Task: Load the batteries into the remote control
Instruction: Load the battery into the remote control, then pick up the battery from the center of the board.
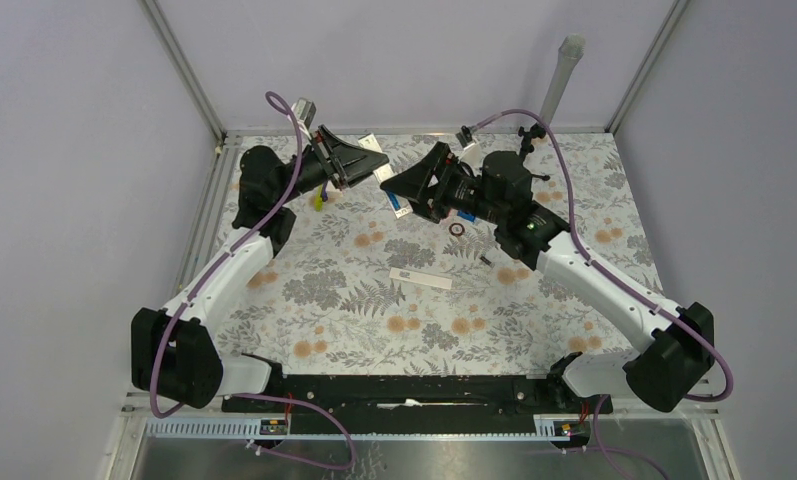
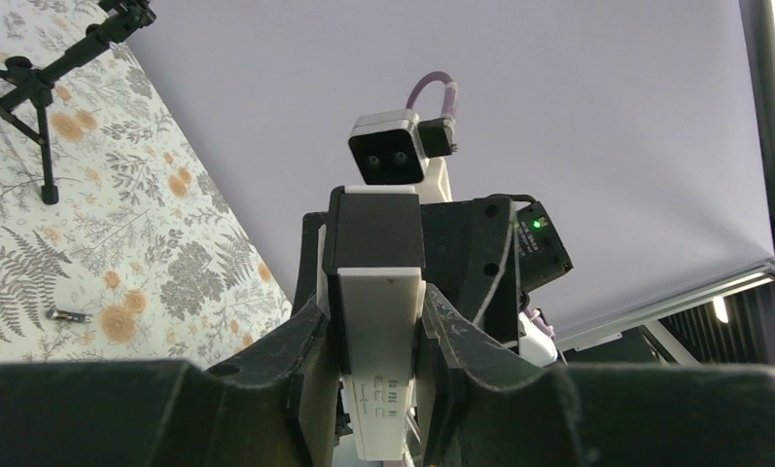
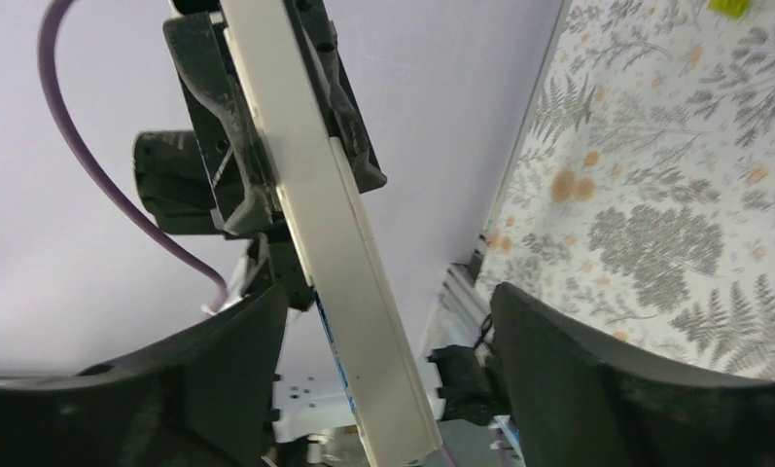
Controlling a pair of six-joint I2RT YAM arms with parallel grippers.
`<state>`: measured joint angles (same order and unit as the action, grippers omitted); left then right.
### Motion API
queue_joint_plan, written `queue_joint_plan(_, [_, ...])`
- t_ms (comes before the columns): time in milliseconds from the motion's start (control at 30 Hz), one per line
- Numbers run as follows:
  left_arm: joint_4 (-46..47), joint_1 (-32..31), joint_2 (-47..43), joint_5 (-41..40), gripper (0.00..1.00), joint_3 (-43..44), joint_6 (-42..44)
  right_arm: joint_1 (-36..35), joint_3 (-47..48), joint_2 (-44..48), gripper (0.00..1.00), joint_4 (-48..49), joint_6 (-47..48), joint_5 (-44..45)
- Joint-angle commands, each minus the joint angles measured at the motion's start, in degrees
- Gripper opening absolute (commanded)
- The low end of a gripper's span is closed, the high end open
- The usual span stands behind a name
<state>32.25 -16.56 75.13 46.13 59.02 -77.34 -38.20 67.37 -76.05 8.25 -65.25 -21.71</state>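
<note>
My left gripper is shut on the remote control, a white bar with one dark end, and holds it above the back of the table. In the right wrist view the remote control runs down between my right gripper's open jaws, which do not touch it. A blue battery shows along its left edge. In the top view my right gripper faces the left one, with the remote control between them. A slim, dark, battery-like cylinder lies on the table.
A thin flat white strip lies mid-table. A small dark ring lies under the right arm. A yellow-green piece sits near the left arm. A small black tripod stands at the back. Metal frame rails border the table.
</note>
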Motion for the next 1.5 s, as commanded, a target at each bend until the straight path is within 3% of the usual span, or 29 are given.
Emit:
queue_joint_plan(0, [-1.69, 0.93, -1.36, -0.09, 0.17, 3.06, 4.73, 0.63, 1.70, 2.03, 0.94, 1.72, 5.53, 0.33])
queue_joint_plan(67, [-2.99, 2.03, -1.69, 1.02, 0.17, 2.52, 7.17, 1.32, 1.02, 3.44, 0.99, 3.19, 7.22, 0.42])
queue_joint_plan(233, [-7.78, 4.75, -3.04, 2.79, 0.17, 1.19, 13.41, 4.45, 1.12, 5.43, 1.00, -1.07, 13.09, 0.97])
queue_joint_plan(300, [-12.02, 5.88, -3.75, 2.45, 0.17, 1.09, 16.36, 6.25, 2.44, 5.29, 0.99, -7.11, 17.62, 1.96])
queue_joint_plan(467, [-23.36, 7.93, -5.69, -0.05, 0.17, 1.05, 24.58, 9.22, 10.20, -1.27, 0.99, -34.10, 41.41, 5.27])
queue_joint_plan(600, [-26.67, 9.20, -6.64, -0.09, 0.17, 0.04, 27.54, 9.26, 10.86, -7.81, 0.94, -44.33, 53.37, 10.12])
queue_joint_plan(1000, [-26.62, 10.39, -5.76, 1.45, 0.17, 0.23, 26.85, 9.28, 3.03, -22.86, 0.96, -45.18, 68.85, 32.87])
queue_joint_plan(1100, [-26.55, 10.49, -5.56, 1.74, 0.17, 0.41, 26.74, 10.08, 3.94, -27.56, 0.95, -45.32, 68.61, 32.60])
queue_joint_plan(1200, [-26.03, 10.66, -5.37, 1.88, 0.17, 0.39, 26.34, 12.17, 5.55, -31.01, 0.87, -46.18, 66.84, 29.43])
queue_joint_plan(1467, [-24.22, 10.84, -4.72, 2.22, 0.17, -0.14, 25.01, 14.38, 4.56, -32.45, 0.78, -44.62, 67.59, 25.84])
